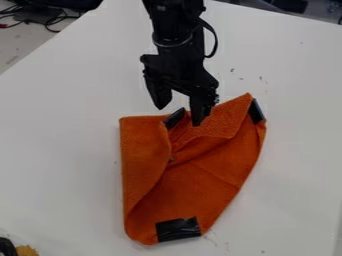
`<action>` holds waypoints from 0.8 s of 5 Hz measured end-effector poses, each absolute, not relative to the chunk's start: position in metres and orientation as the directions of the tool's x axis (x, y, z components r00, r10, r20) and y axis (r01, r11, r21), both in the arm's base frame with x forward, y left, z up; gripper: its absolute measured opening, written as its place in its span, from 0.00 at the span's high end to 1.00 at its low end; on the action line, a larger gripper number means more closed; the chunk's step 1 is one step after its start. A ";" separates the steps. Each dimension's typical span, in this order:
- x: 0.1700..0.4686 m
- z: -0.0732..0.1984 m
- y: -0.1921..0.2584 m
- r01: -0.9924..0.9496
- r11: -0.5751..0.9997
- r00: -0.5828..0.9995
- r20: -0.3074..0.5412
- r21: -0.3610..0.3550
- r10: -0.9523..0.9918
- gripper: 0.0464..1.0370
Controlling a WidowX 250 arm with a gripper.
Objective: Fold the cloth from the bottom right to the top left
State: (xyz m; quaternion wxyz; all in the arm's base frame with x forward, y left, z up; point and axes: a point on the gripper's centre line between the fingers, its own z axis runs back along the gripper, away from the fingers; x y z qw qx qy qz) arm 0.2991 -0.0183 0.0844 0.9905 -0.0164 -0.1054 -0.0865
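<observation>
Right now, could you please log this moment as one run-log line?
hand: open, above cloth's top edge | cloth: orange, partly folded | black patches: bottom, top, upper right

We see bright, diffuse light spread fairly evenly over the pale worktop (60, 150), with soft, faint shadows beside the orange cloth (200, 185), darker shading inside its folds, and little surface detail in the black arm (175, 25), though we cannot tell the light's source.
</observation>
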 end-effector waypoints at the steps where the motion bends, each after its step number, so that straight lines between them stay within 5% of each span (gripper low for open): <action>1: 0.295 0.075 -0.018 0.165 0.986 0.971 0.180 -0.020 -0.159 0.04; 4: 0.226 0.064 -0.070 -0.033 0.997 0.980 0.196 -0.067 0.046 0.04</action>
